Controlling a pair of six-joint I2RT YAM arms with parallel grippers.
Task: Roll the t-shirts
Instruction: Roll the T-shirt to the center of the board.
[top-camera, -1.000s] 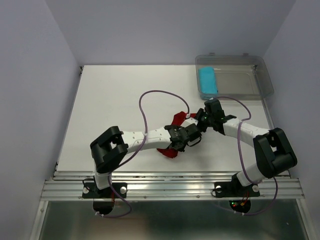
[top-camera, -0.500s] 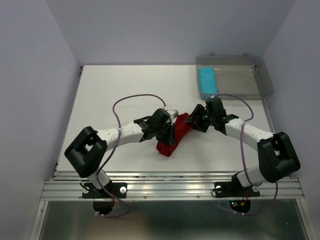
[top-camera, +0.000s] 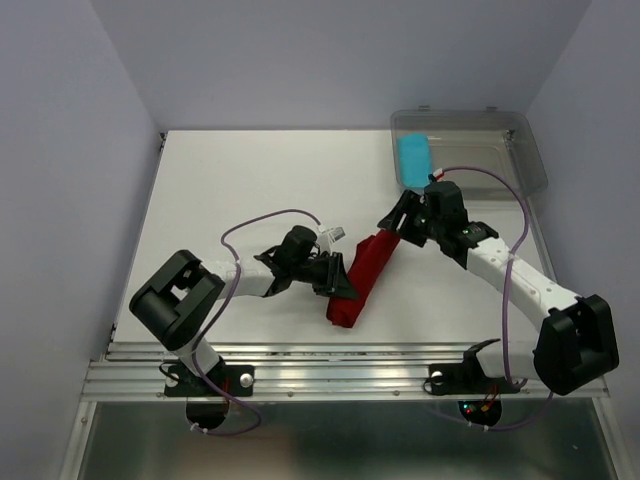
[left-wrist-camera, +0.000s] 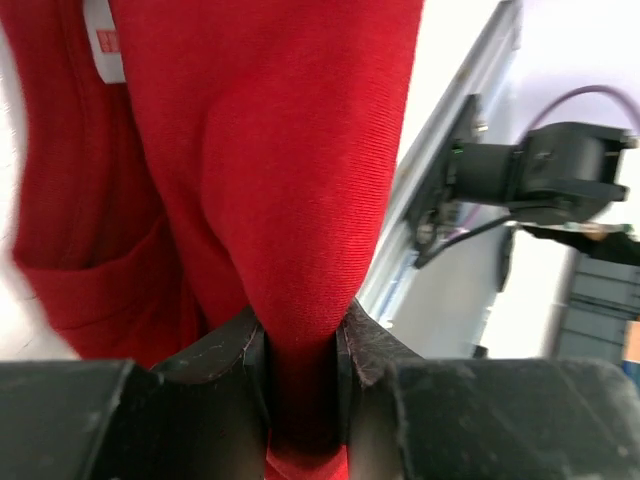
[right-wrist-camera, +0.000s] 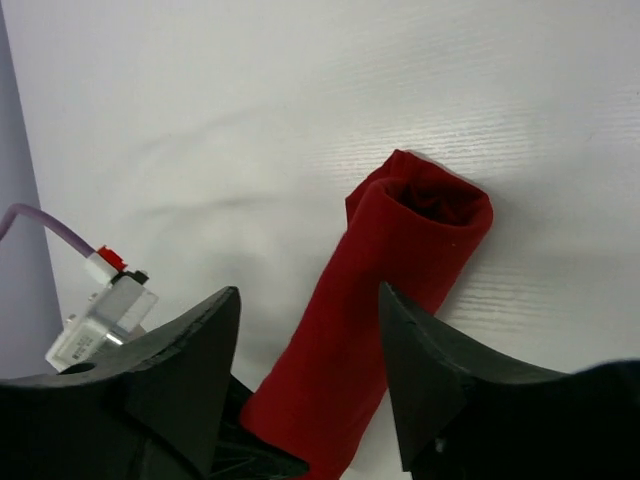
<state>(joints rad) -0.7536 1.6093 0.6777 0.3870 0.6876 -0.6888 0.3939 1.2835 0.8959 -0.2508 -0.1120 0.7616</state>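
The dark red t-shirt (top-camera: 362, 272) lies on the white table (top-camera: 230, 180) as a long roll, running from the middle towards the near edge. My left gripper (top-camera: 338, 281) is shut on its side about halfway along; in the left wrist view a fold of the red t-shirt (left-wrist-camera: 280, 150) is pinched between the left gripper's (left-wrist-camera: 300, 340) jaws. My right gripper (top-camera: 396, 220) is open above the roll's far end; in the right wrist view the right gripper (right-wrist-camera: 310, 330) straddles the red roll (right-wrist-camera: 400, 250) without touching it. The cyan-blue t-shirt (top-camera: 413, 160) is a compact roll inside the bin.
The clear plastic bin (top-camera: 480, 155) stands at the table's far right corner. Purple cables loop over both arms. A metal rail (top-camera: 340, 375) runs along the near edge. Grey walls enclose the table on three sides.
The red t-shirt was already a long roll and is now a little straighter. My left gripper has turned almost on the spot, and my right gripper has drawn back towards the far right.
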